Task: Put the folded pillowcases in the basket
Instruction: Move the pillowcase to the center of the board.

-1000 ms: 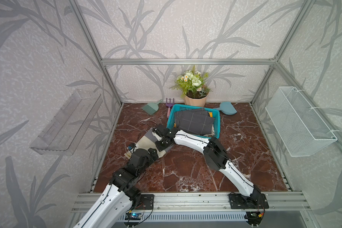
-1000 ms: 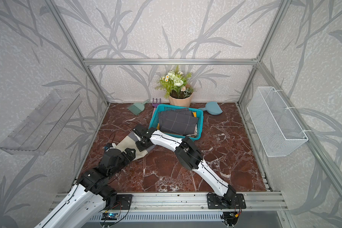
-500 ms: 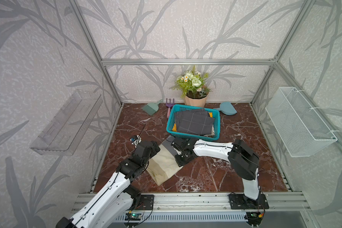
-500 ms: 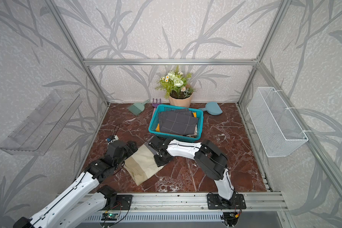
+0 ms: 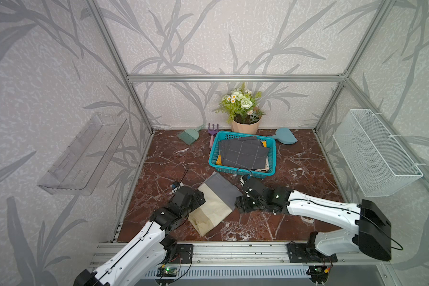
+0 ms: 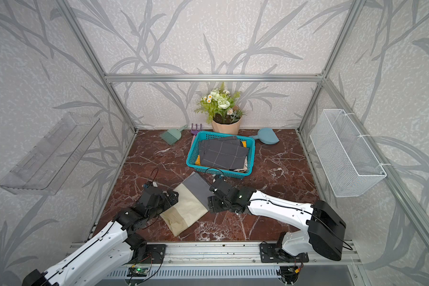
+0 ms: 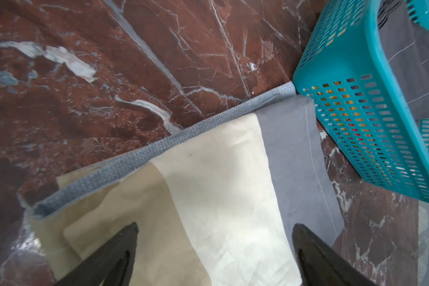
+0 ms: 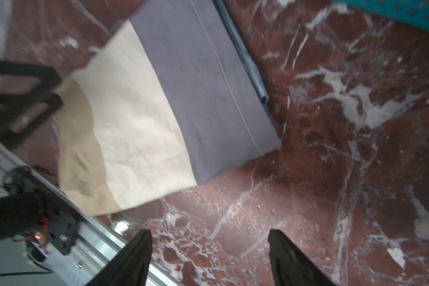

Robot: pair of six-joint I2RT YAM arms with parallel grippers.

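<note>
The red-brown marble tabletop (image 5: pixel 295 173), veined with white, carried six things in both top views. A cream-and-grey folded pillowcase (image 5: pixel 216 198) lay flat and skewed near the front edge, its grey end pointing toward the teal plastic basket (image 5: pixel 223 168), which stood just beside that end in the middle of the surface. Along the back edge stood potted flowers (image 5: pixel 245 127) just behind the basket, with a green hand brush (image 5: pixel 188 136) and a purple hand rake (image 5: pixel 212 130) on one side and a blue-grey dustpan (image 5: pixel 285 136) on the other.
</note>
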